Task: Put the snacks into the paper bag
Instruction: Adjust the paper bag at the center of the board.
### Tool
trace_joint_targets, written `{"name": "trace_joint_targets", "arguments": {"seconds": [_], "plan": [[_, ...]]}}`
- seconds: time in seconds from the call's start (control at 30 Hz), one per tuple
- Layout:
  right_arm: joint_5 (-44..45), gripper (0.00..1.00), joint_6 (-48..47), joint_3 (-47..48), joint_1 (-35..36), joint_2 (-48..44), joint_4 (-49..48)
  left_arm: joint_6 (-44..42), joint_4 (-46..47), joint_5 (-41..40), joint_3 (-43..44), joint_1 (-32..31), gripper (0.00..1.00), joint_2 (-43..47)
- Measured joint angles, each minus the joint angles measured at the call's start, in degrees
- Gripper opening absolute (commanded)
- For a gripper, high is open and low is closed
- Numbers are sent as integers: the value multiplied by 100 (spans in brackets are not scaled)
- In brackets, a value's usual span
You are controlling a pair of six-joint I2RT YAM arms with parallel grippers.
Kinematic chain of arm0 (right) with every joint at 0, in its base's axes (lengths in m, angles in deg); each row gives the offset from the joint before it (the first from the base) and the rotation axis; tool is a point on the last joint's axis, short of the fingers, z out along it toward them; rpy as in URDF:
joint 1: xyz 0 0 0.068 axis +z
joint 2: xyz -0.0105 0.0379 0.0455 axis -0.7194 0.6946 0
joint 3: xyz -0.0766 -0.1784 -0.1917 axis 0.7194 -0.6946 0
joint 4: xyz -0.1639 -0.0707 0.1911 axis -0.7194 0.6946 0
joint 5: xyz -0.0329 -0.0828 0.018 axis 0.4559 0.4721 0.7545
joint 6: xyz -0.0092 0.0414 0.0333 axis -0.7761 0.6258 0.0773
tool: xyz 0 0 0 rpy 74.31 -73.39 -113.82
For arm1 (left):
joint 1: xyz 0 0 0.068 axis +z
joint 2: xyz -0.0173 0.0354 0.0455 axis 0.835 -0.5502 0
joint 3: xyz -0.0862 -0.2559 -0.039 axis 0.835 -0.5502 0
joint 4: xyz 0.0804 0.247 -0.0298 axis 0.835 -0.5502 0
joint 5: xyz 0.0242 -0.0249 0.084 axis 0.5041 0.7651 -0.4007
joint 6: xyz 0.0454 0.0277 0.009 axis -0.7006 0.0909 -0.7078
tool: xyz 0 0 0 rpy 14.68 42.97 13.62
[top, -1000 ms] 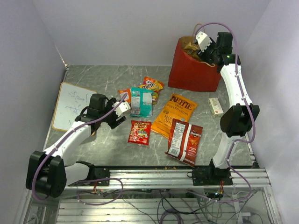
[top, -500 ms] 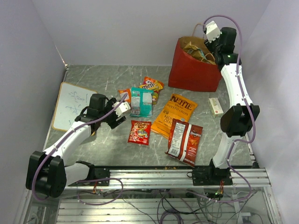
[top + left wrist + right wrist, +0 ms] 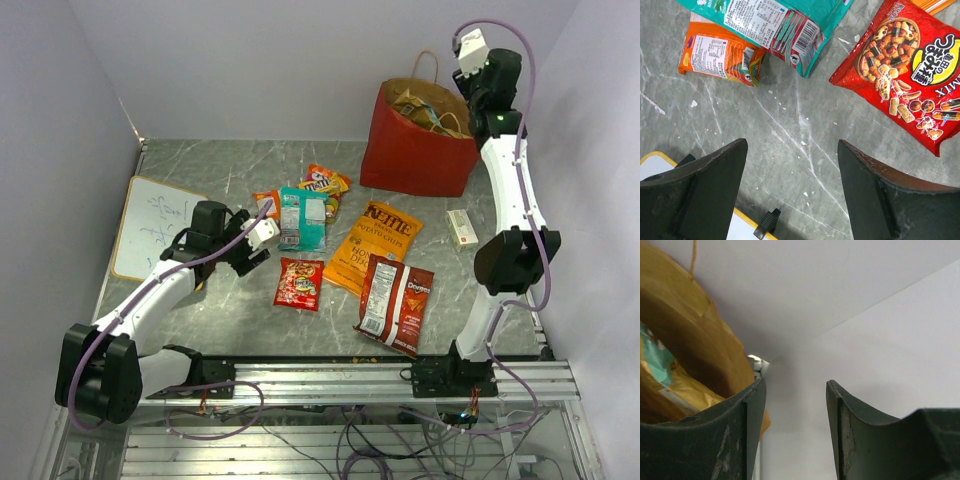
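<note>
The red paper bag [image 3: 415, 155] stands at the back right, with packets inside it. My right gripper [image 3: 480, 82] is open and empty, raised above the bag's right rim; its view [image 3: 795, 387] shows the kraft inside [image 3: 687, 330] and a teal packet [image 3: 651, 352] in it. On the table lie the Doritos bag [image 3: 395, 305], the Kettle bag [image 3: 375, 245], a teal pack [image 3: 302, 218], a small red pack [image 3: 299, 283], an orange pack [image 3: 266, 203] and candy packs [image 3: 325, 183]. My left gripper [image 3: 260, 248] is open and empty over bare table [image 3: 792, 150], between the orange pack [image 3: 720, 52] and the red pack [image 3: 905, 65].
A white board [image 3: 155, 225] lies at the left, its yellow edge under my left gripper [image 3: 652, 167]. A small white box [image 3: 462, 227] lies beside the right arm. Walls close in behind and on both sides.
My right gripper has risen out of the paper bag, up and to the right, and is empty. The left arm and the packets on the table have not moved.
</note>
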Motion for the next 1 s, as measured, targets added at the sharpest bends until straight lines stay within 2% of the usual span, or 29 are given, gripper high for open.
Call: {"name": "trace_joint_targets", "arguments": {"seconds": [0.1,0.17,0.27,0.4,0.57,0.73,1.0], "plan": [[-481,55,402,160,-111,-153,299,0,0,15,0,0,83,0],[-841,63,629,170,-170,-350,479,0,0,26,0,0,83,0],[-1613,68,929,7,-238,-817,664,0,0,44,0,0,83,0],[-2710,70,1093,-168,-225,-1309,907,0,0,55,-2,0,83,0],[-3694,70,1045,302,-81,-1056,1438,0,0,57,-2,0,83,0],[-3954,70,855,796,258,-365,1989,0,-2,61,-2,0,83,0],[-3764,67,669,1049,688,387,2505,0,-4,72,-2,0,83,0]]}}
